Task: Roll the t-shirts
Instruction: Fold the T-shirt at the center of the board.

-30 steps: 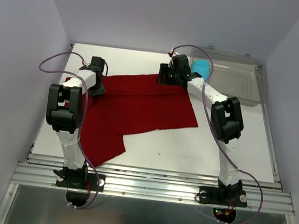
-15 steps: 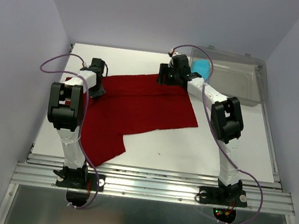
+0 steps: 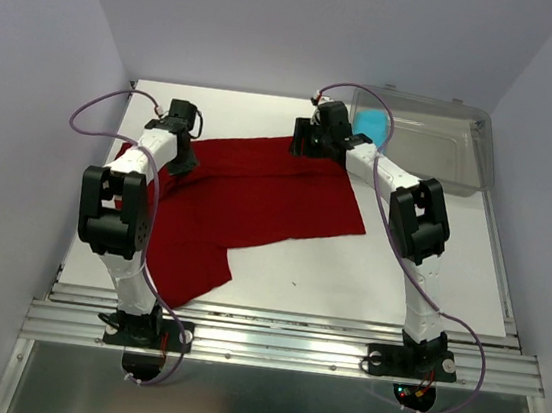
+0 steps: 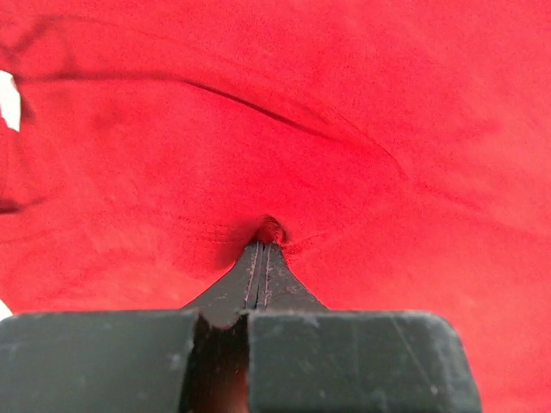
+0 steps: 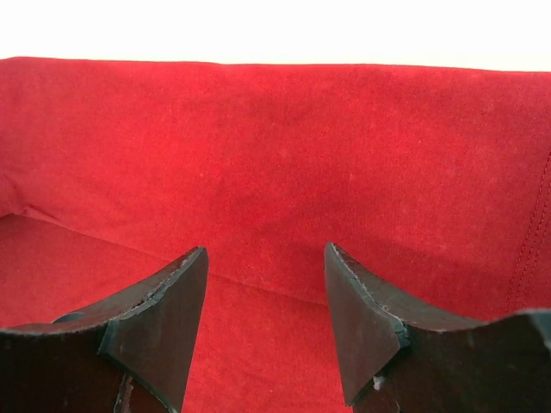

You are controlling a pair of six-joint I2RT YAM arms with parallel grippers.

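T-shirt [image 3: 257, 199]: dark red, plain.
Rolled shirt [image 3: 372, 125]: cyan-blue, plain.
Bin [image 3: 444, 152]: clear, colourless.
Table [image 3: 429, 276]: white.
Arms [image 3: 149, 156]: white shells, black joints.
Left gripper [image 4: 263, 237]: black.
Right gripper [image 5: 267, 258]: black, edges worn grey.
Cables [image 3: 356, 85]: purple.
Walls [image 3: 278, 25]: pale lavender-grey.

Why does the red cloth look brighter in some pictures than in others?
Top external view: even light, the plain dark red cloth t-shirt looks deep crimson. Left wrist view: close up, vivid red, left pincer blurry at its base. Right wrist view: white table strip overexposed.
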